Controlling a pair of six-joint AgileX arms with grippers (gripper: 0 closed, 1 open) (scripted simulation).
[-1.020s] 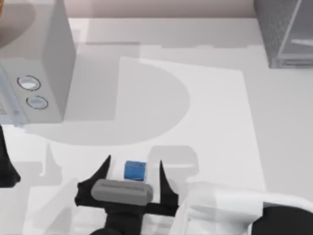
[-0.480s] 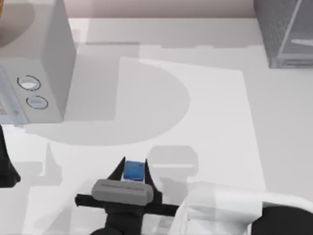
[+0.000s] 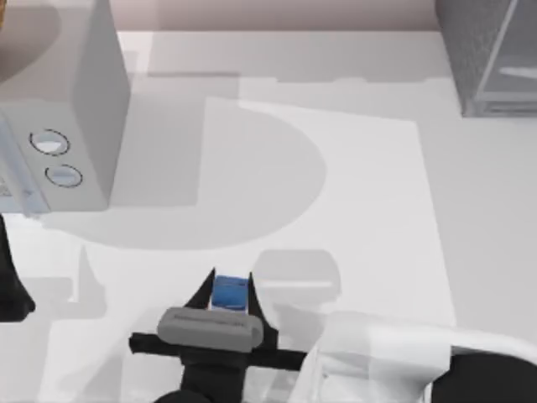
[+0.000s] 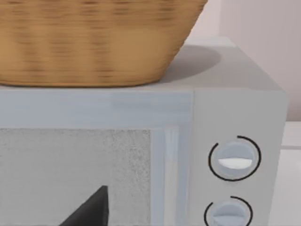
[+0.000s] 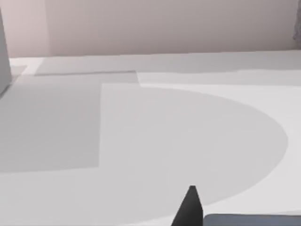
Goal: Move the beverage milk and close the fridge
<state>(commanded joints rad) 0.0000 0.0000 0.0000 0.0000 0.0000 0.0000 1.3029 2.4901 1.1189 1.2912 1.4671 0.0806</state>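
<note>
Fingers (image 3: 252, 300) of the right gripper (image 3: 228, 295) press against both sides of the beverage milk (image 3: 230, 291), gripping the small blue carton near the front edge of the table (image 3: 369, 193), a little left of centre in the top view. At the far left, the left arm (image 3: 10, 285) sits parked at the table's edge; whether its fingers are apart or together I cannot tell. Its wrist camera faces a light grey box with two round dials (image 4: 233, 160), a woven basket (image 4: 94, 42) standing on top. At the back right corner stands the fridge (image 3: 491, 54), well apart from the carton.
</note>
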